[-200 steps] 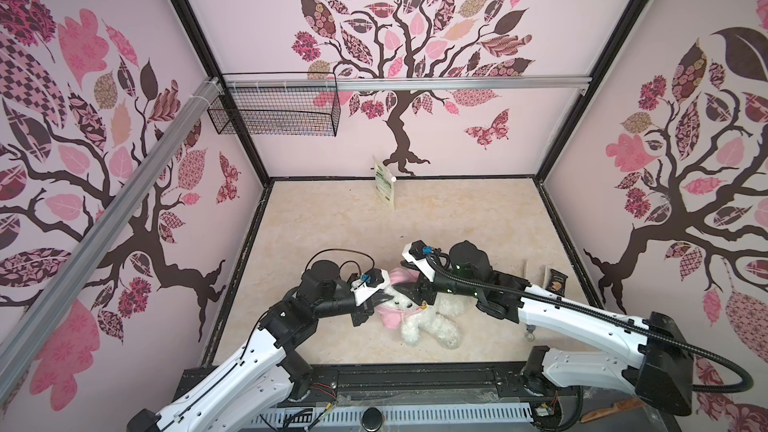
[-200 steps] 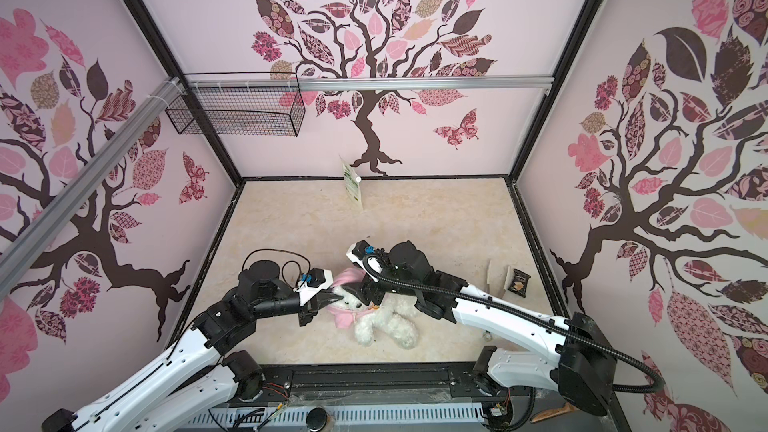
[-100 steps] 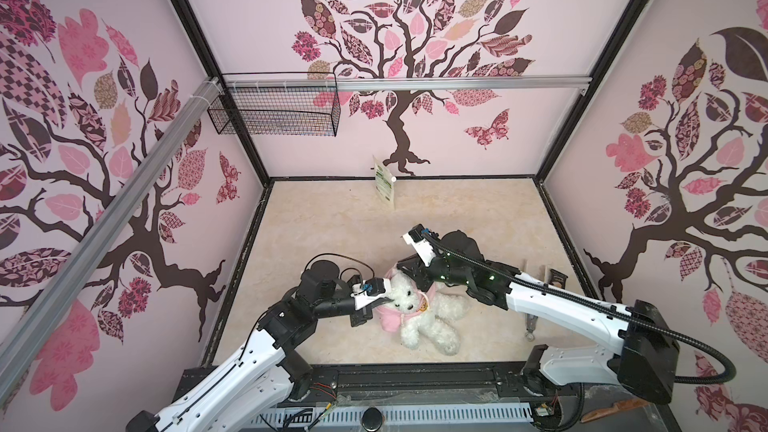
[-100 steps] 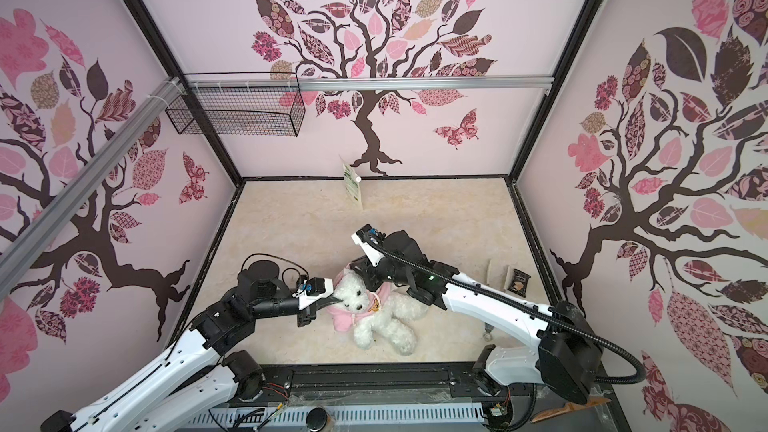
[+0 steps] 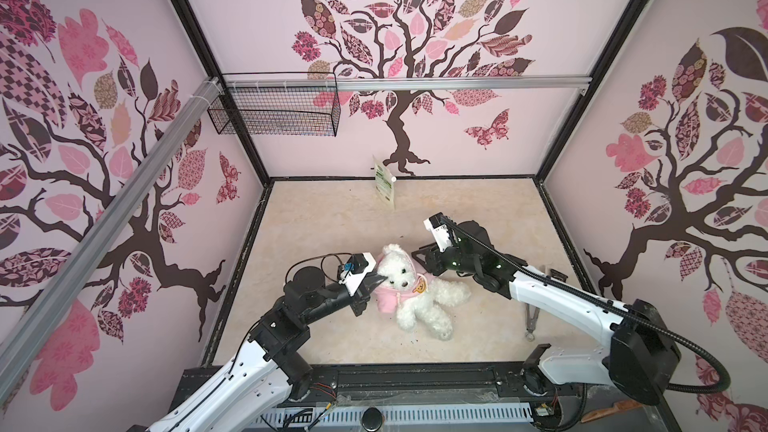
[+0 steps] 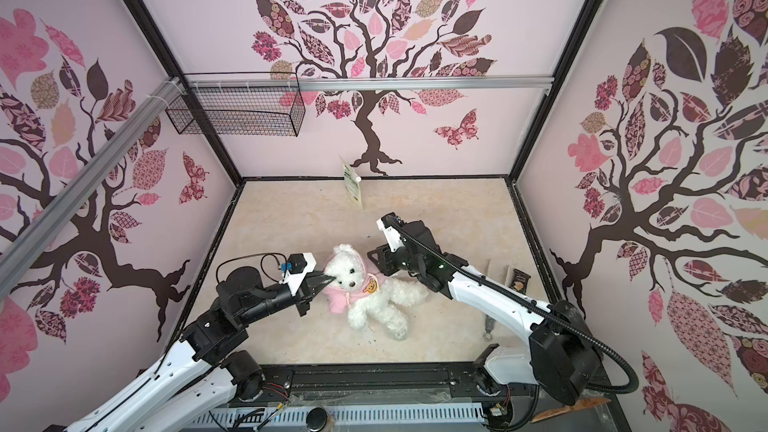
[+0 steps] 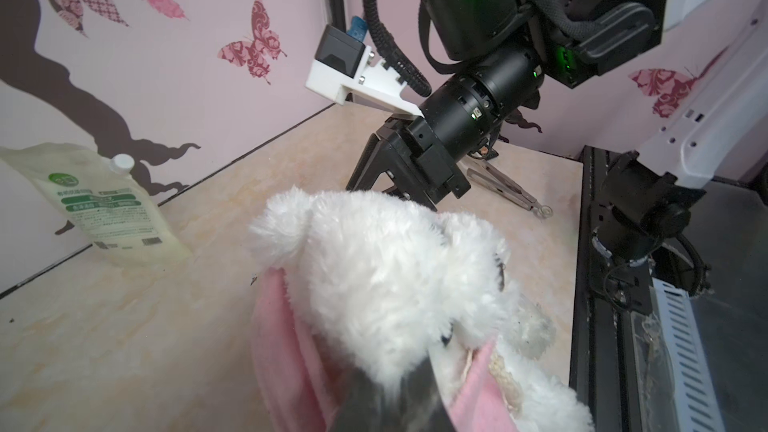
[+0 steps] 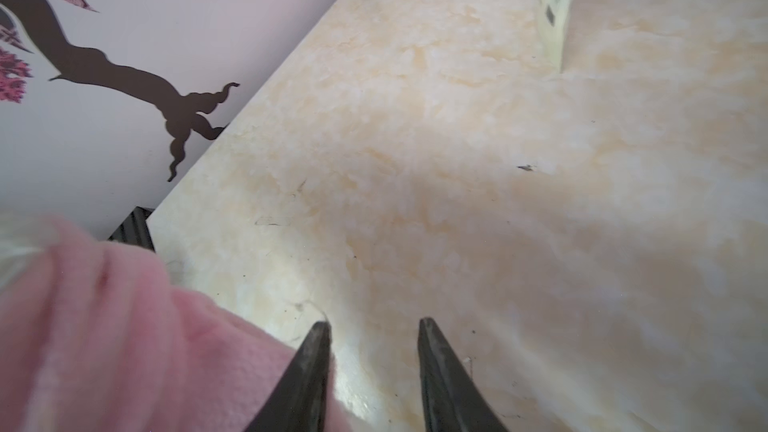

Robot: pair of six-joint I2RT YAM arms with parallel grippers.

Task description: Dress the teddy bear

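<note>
The teddy bear [image 5: 432, 297] [image 6: 386, 297], white and fluffy, is held propped up mid-table by my left gripper and wears a pink hooded top [image 5: 388, 301] [image 6: 338, 299]. Its bare head is out of the hood. My left gripper [image 5: 380, 280] [image 6: 331, 279] is shut at the side of the head. In the left wrist view its fingertips [image 7: 390, 396] sit between pink folds [image 7: 282, 347] at the neck opening, partly buried in the bear's [image 7: 386, 276] fur. My right gripper [image 5: 417, 254] [image 6: 372, 255] [image 8: 372, 322] stands open and empty just beside the hood [image 8: 104, 326].
A pale green pouch [image 5: 384, 180] [image 8: 557, 6] stands at the back wall. Metal tongs [image 5: 534, 313] [image 7: 507, 193] lie at the right, under the right arm. A small dark packet [image 6: 519, 280] lies by the right wall. A wire basket [image 5: 274, 110] hangs high on the back left.
The hood came off the bear's head, which now shows fully. My right gripper let go of the hood and drew back to the right. The left gripper stayed shut and rose a little.
</note>
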